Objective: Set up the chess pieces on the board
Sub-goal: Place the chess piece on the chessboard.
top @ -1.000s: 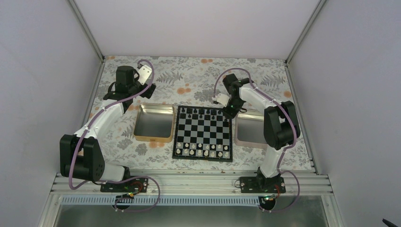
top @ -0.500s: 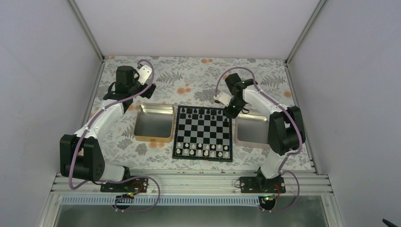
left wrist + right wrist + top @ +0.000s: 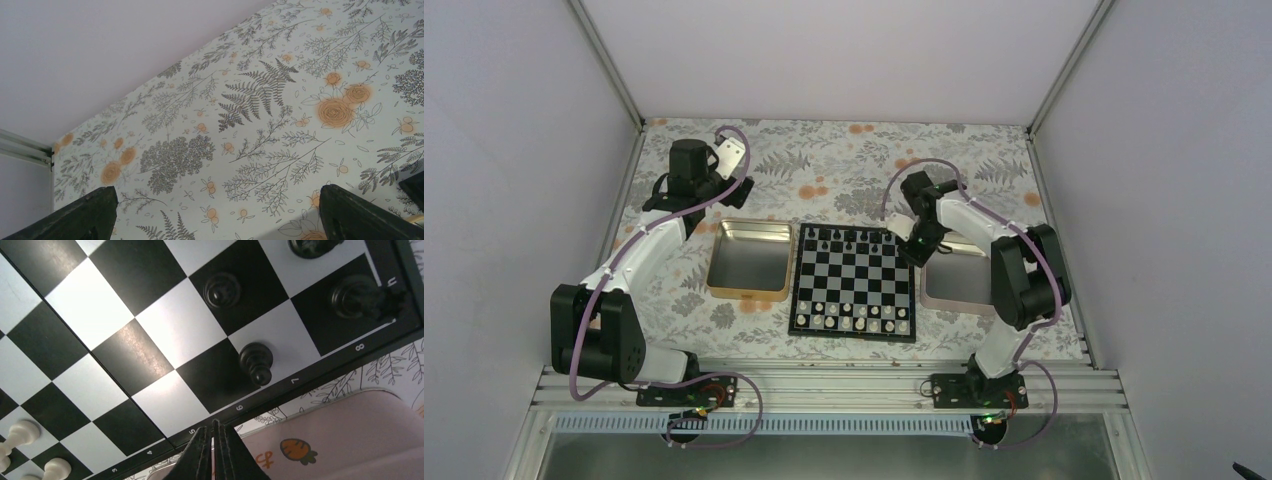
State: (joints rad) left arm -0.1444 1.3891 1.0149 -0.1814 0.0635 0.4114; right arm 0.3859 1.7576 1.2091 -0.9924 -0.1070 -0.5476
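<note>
The board (image 3: 854, 280) lies mid-table between two trays. Several black chess pieces (image 3: 849, 237) stand along its far rows. My right gripper (image 3: 917, 252) hangs over the board's right border near the far corner. In the right wrist view it (image 3: 213, 440) is shut with nothing between the jaws, above the black border by the numbers 5 and 6. A black pawn (image 3: 256, 361) stands on row 7 just beyond the tips, with more black pieces (image 3: 222, 290) farther on the board (image 3: 100, 305). My left gripper (image 3: 729, 183) is open and empty over the floral table, far left of the board (image 3: 215, 215).
White pieces (image 3: 854, 315) fill the board's near rows and show in the right wrist view (image 3: 20, 432). A gold tray (image 3: 746, 260) sits left of the board. A pale pink tray (image 3: 959, 280) with a carrot print (image 3: 298, 450) sits right of it. Walls enclose the table.
My right wrist has swung round and its gripper has shifted a little nearer along the board's right edge. The left arm has not moved.
</note>
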